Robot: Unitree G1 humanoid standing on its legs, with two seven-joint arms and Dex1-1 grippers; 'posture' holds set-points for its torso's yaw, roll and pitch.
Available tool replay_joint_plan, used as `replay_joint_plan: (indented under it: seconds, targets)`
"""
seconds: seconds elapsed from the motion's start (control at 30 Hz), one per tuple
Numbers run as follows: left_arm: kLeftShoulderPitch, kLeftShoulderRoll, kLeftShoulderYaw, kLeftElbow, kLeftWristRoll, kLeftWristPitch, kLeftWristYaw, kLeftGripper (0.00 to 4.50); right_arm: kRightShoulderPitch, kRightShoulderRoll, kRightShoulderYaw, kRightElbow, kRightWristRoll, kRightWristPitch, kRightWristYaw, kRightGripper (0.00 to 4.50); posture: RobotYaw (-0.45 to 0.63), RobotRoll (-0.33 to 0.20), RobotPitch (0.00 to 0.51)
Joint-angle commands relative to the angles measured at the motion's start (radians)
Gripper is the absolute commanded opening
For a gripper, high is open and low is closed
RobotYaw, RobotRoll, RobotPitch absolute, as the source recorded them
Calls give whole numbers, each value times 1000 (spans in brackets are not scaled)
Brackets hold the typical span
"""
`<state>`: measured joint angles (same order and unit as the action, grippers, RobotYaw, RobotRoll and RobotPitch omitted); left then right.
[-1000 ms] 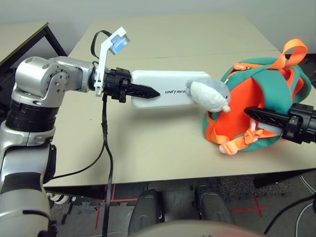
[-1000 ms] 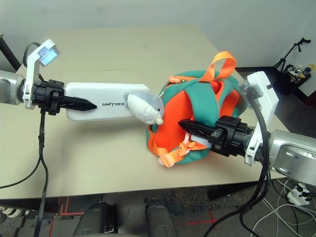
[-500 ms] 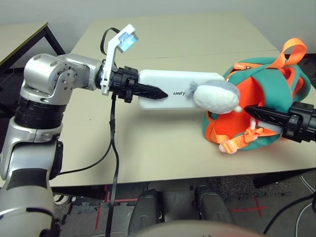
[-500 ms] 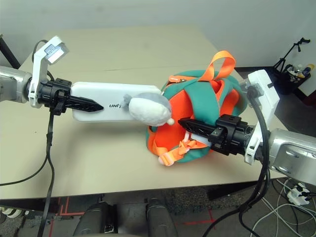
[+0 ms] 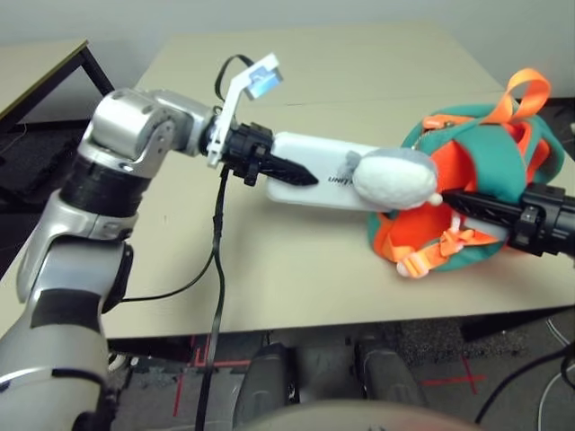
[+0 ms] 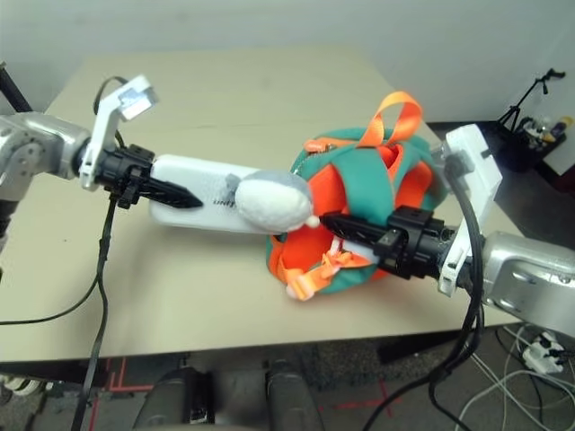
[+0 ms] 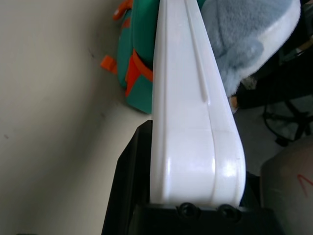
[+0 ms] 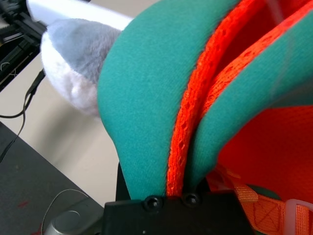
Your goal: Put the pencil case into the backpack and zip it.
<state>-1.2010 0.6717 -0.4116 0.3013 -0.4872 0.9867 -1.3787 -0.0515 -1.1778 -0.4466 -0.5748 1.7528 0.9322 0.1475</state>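
We see the pencil case (image 5: 328, 169), a flat white slab with rounded corners and small black lettering on top, held off the desk (image 5: 296, 269) at a slight tilt. Its left end sits clamped between the fingers of the left end effector (image 5: 292, 171); its right end reaches the backpack (image 5: 485, 180) and is partly covered by a grey-and-white plush dolphin (image 5: 395, 177) that lies on top of it and hides the last of the lettering. The backpack is teal with bright orange panels, trim and straps, one orange loop (image 5: 521, 94) standing up at its far side, and it rests on the right part of the desk close to the right edge. The right end effector (image 5: 458, 199) is nearly closed, pinching a teal-and-orange edge of the backpack's fabric.

Open desk lies on the near side of the case and on the far side toward the wall; the near edge of the desk runs well clear of the case. A black cable (image 5: 216, 269) hangs from the left wrist down across the desk and over its near edge.

The left wrist view gives us the case (image 7: 193, 122) edge-on, with a seam line along its thin side, the dolphin (image 7: 249, 39) resting against it and a bit of the backpack (image 7: 139, 63) past it. The right wrist view shows us the pinched fabric (image 8: 186, 98) up close, a teal fold with orange mesh trim, and the dolphin (image 8: 73, 63) just beside it
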Motion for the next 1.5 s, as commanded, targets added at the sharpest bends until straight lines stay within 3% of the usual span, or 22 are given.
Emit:
replay_joint_plan:
  seconds: [0.03, 0.23, 0.4, 0.57, 0.73, 0.9, 1.07, 1.2, 1.5]
  targets:
    - [-83, -54, -21, 97, 68, -83, -41, 1326, -14, 14, 16, -48, 16, -21, 2, 90, -149, 0, 55]
    - [-190, -85, -48, 182, 115, -118, -195, 1326, -5, 24, 7, -59, 17, -22, -9, 90, -166, 0, 51]
    - [-245, -37, -129, 158, 5, -67, -236, 1325, -6, 34, 13, -66, 8, -26, -11, 90, -171, 0, 41]
    - [-273, -12, -303, 159, -55, -119, -236, 1325, -25, 39, 31, -63, -2, -29, -4, 90, -169, 0, 34]
    - [-307, -89, -401, 273, 13, -230, -236, 1325, -59, 43, 63, -58, -10, -30, 0, 90, -170, 0, 37]
    - [-320, -195, -456, 356, 87, -232, -236, 1325, -95, 56, 101, -51, -21, -27, 5, 90, -167, 0, 42]
    - [-284, -245, -442, 343, 125, -216, -236, 1325, -114, 72, 125, -52, -29, -26, 1, 90, -168, 0, 49]
    - [-259, -233, -365, 297, 134, -186, -236, 1325, -124, 75, 133, -51, -30, -26, -2, 90, -169, 0, 50]
    - [-245, -117, -138, 187, 140, -119, -232, 4256, -138, 70, 132, -35, -39, -16, 8, 90, -152, 0, 46]
